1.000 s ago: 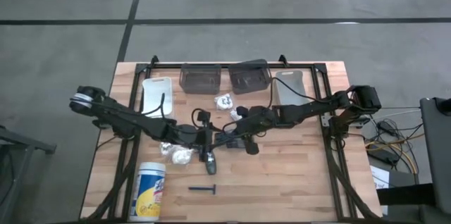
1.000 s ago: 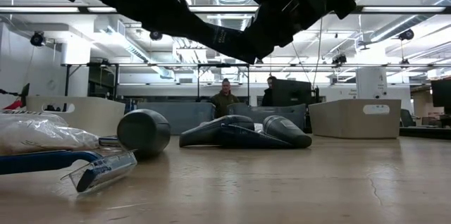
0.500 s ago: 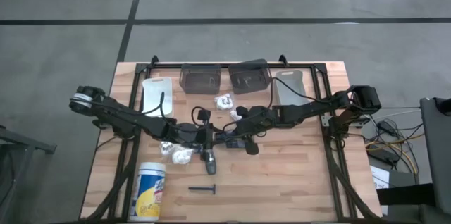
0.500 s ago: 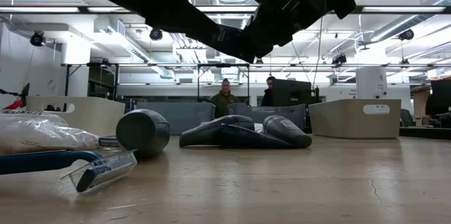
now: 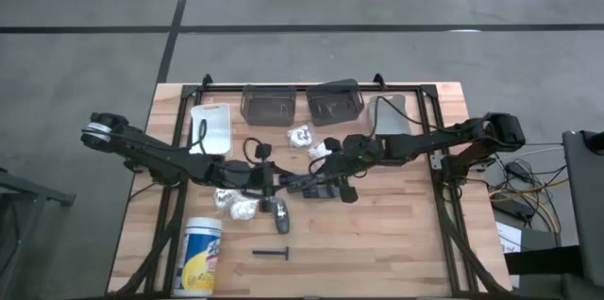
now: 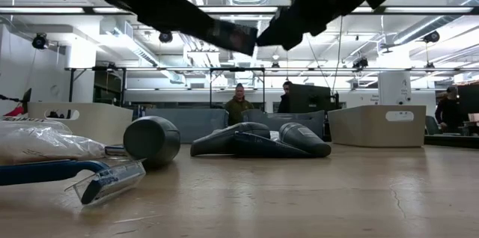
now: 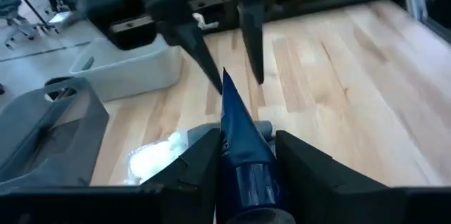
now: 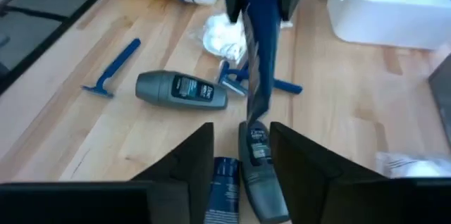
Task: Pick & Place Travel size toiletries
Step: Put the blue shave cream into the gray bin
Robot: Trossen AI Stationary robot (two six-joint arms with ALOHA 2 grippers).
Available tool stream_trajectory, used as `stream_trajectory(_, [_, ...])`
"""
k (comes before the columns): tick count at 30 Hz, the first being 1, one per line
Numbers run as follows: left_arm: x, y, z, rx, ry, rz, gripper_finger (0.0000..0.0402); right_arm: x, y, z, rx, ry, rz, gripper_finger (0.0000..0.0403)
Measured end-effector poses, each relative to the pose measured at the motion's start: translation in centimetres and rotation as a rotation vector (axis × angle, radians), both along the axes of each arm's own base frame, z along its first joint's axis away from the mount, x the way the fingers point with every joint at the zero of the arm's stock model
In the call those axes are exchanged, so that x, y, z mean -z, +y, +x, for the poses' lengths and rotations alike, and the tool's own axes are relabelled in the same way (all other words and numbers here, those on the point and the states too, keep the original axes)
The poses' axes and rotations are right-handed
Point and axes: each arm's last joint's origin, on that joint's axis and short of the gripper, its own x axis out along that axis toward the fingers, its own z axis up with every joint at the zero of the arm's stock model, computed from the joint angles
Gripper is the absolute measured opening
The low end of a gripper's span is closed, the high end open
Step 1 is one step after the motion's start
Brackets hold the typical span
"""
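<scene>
Left tool (image 7: 243, 157) near frame centre, pinching a dark blue tube (image 7: 239, 146) above the counter (image 5: 406, 234); right tool (image 8: 243, 150) just beside, spread apart; grey tube (image 8: 180, 89), blue razor (image 8: 116, 65) lying on counter below.

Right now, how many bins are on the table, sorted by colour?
White bins: 2
Dark see-through bins: 2
Total: 4
</scene>
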Motion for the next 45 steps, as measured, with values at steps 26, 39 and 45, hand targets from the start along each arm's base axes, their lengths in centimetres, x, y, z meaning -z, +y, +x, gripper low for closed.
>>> stream_trajectory(26, [0.7, 0.8, -2.7, 0.010, -0.496, -0.036, 0.0131, 0.6, -2.1, 0.8, 0.110, -0.546, 0.210, 0.0228])
stream_trajectory(39, [0.7, 0.7, -2.5, 0.008, -0.480, -0.018, 0.0131, 0.1, -2.1, 0.8, 0.085, -0.555, 0.216, 0.0148])
stream_trajectory(45, [0.7, 0.8, -2.5, 0.001, -0.480, -0.018, 0.0131, 0.1, -2.0, 0.8, 0.082, -0.551, 0.219, 0.0076])
